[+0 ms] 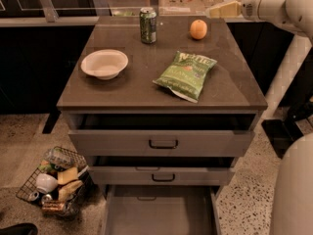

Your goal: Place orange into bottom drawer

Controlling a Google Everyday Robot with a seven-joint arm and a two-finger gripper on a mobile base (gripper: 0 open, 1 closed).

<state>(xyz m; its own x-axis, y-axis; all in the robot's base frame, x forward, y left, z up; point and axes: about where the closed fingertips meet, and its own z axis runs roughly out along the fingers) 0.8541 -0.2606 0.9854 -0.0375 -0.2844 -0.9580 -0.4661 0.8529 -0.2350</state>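
Jaws first: I cannot tell from my screen if they are apart or together, because the pale gripper (221, 10) shows only as one light wedge. It hangs over the back right corner of the cabinet top (146, 89) and points left toward the orange (198, 29). It is near the orange but does not touch it. The white arm (274, 4) that carries it comes in from the right side. The orange sits on the cabinet top near the back edge, a bit right of the middle, and it stands apart from the other things. A green can (148, 25) stands upright to the left of the orange, also near the back. A white bowl (104, 63) rests on the left side of the top, closer to me. A green chip bag (186, 74) lies flat in front of the orange, well apart from it. Under the top I see three grey drawers. The top drawer (112, 143) and the middle drawer (205, 176) are each pulled out a little, and each has a dark loop handle. The bottom drawer (161, 214) is pulled out the most, so I can look down onto its flat grey floor. On the speckled ground to the left of the cabinet sits a wire basket (27, 192) with small things in it, one of them a white cup.
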